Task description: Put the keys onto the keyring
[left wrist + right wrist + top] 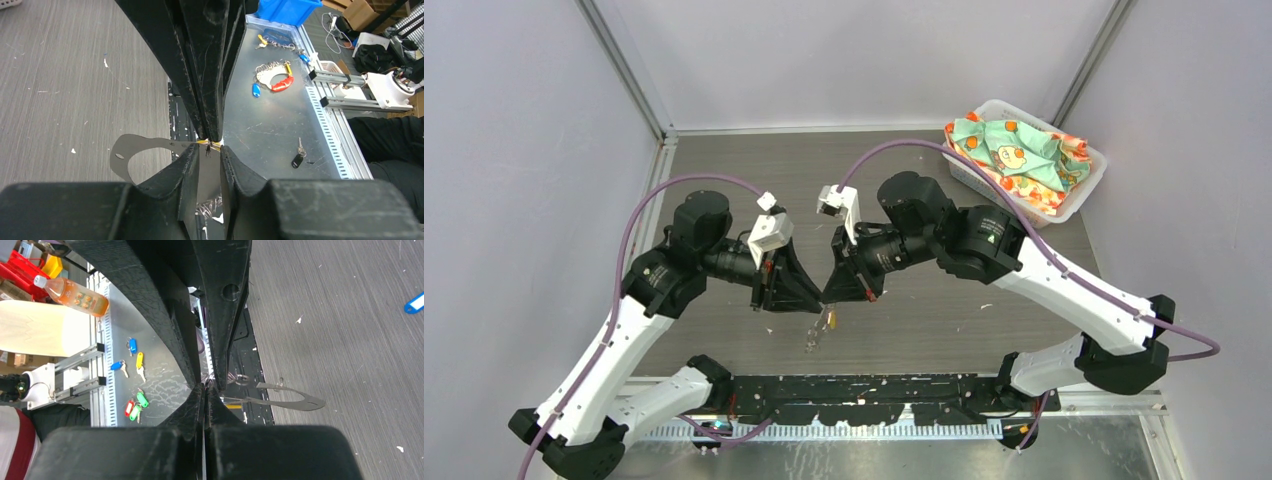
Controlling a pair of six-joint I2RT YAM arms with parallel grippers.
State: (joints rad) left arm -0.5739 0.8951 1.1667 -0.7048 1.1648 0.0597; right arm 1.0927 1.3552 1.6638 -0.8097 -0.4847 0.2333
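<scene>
Both arms meet nose to nose at the centre of the table [944, 330] in the top view, tips all but touching. The left gripper [209, 151] has its jaws parted by a narrow slot, and nothing sits clamped between its pads; the right arm's fingers come down from the top of the left wrist frame and end just at that slot. The right gripper [205, 390] is squeezed fully closed, fingertips pressed together, and in the left wrist view a sliver of the yellow-orange key [207, 143] tag shows below its tips, which appear to be pinching the keyring's thin metal. Below the meeting point, just under centre in the top view, the keyring [814, 338] trails down as a thin silvery strand with the orange tag beside it; how it joins the key is too small to tell. A blue tag [415, 302] lies on the grey surface at the upper right edge of the right wrist frame, well apart from the grippers. Upper right in the top view sits the white basket [1096, 170] with patterned cloth [1014, 150].
</scene>
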